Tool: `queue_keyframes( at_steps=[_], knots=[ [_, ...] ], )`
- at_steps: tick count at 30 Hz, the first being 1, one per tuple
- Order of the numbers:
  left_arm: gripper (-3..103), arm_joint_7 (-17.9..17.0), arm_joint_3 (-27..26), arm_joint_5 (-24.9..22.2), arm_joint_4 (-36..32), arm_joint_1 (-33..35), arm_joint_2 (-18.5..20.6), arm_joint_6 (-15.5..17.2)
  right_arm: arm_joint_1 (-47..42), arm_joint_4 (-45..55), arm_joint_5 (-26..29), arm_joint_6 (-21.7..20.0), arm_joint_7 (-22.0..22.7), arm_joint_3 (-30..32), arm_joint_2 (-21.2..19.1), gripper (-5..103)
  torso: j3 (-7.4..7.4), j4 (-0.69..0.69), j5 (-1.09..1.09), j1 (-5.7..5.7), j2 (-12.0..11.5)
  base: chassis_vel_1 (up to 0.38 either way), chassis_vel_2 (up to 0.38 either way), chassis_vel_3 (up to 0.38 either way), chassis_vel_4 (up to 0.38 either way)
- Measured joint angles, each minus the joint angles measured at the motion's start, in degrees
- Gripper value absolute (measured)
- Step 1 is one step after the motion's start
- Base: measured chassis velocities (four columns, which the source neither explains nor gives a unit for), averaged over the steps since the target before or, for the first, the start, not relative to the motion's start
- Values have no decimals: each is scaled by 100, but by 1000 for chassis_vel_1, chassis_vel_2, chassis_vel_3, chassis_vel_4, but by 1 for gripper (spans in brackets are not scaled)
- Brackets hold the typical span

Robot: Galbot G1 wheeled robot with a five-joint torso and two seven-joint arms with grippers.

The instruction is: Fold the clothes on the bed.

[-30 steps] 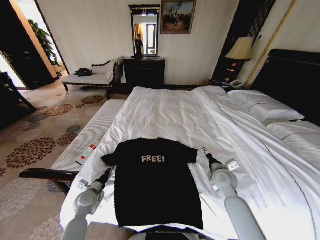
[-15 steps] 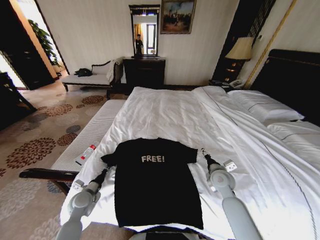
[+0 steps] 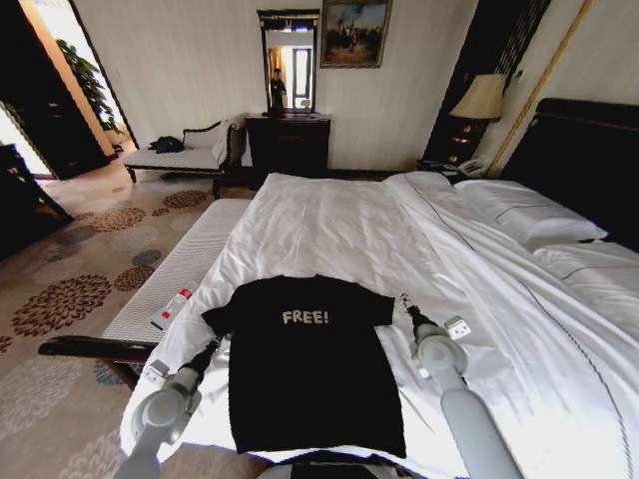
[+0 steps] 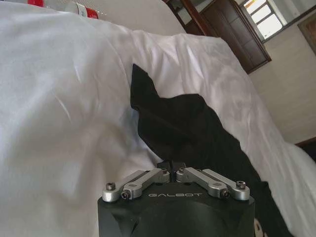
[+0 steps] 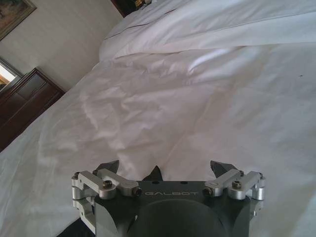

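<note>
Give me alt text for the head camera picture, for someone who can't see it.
A black T-shirt printed "FREE!" lies flat on a white bed, with the left gripper at its left edge and the right gripper beside its right sleeve. Behind are a cushioned bench, a dark dresser and a lamp.

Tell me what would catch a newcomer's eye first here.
The black T-shirt with white FREE! lettering, spread flat on the white bed at its near edge. The left gripper, fingers closed, sits at its left sleeve; the right gripper, fingers apart, sits by the right sleeve.
</note>
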Motion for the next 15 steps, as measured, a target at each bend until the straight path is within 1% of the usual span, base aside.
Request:
queue_keyframes(
  at_steps=[4,6,7,8,9,10,12,13,15],
  knots=[
    [0,-22,27,220,-6,27,-41,-10,6,-32,-13,1,-12,-7,-2,100,0,0,0,0,0,0,0,0,0],
    [11,-17,20,343,-76,76,-75,-34,18,-67,-17,2,-29,-7,-13,100,0,0,0,0,0,0,0,0,0],
    [11,-17,20,343,-76,76,-75,-34,18,-67,-17,2,-29,-7,-13,100,0,0,0,0,0,0,0,0,0],
    [16,-13,-1,378,-152,116,-93,-38,34,-90,-16,3,-41,-7,-18,100,0,0,0,0,0,0,0,0,0],
    [16,-12,-13,391,-182,132,-100,-39,38,-95,-15,4,-44,-7,-19,100,0,0,0,0,0,0,0,0,0],
    [22,-8,-54,433,-274,183,-119,-41,58,-121,-3,7,-65,-6,-23,100,0,0,0,0,0,0,0,0,0],
    [32,-6,-204,558,-530,335,-195,-62,84,-171,29,10,-117,-6,-27,100,0,0,0,0,0,0,0,0,0],
    [32,-6,-204,558,-530,335,-195,-62,84,-171,29,10,-117,-6,-27,100,0,0,0,0,0,0,0,0,0],
    [44,-9,-485,683,-887,541,-364,-122,101,-249,119,9,-211,-10,-28,100,0,0,1,0,-1,0,0,0,0]
  ],
)
